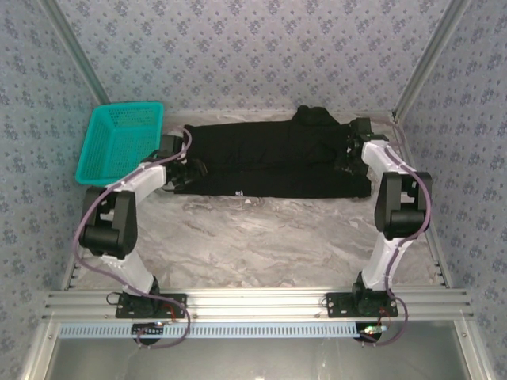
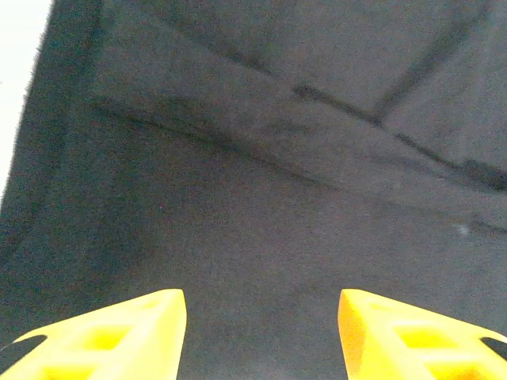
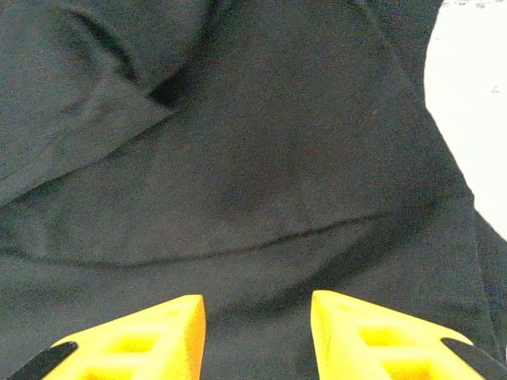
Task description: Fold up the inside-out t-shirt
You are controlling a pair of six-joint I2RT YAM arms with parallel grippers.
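Currently, the black soft-cloth short-sleeved t-shirt (image 1: 269, 158) is lying flattened in a long band across the 12 o'clock part of the grey marble-patterned tabletop (image 1: 261, 237), its long axis running from 9 o'clock to 3 o'clock. Only plain black cloth is facing up. A small white mark is showing on its 6 o'clock edge. One bunched portion is sticking out toward 12 o'clock near the right end.

The left hand (image 1: 188, 168) is sitting over the shirt's 9 o'clock end. In the left wrist view, its yellow fingers (image 2: 135, 332) are standing apart, with nothing between them and creased black cloth lying beyond. The right hand (image 1: 348, 158) is sitting over the shirt's 3 o'clock end. In the right wrist view, its yellow fingers (image 3: 372, 336) are likewise standing apart, gripping nothing, with folded cloth beneath and bare tabletop showing at 2 o'clock.

The teal plastic mesh basket (image 1: 123, 142) is resting at 10 o'clock on the tabletop, just beside the shirt's left end.
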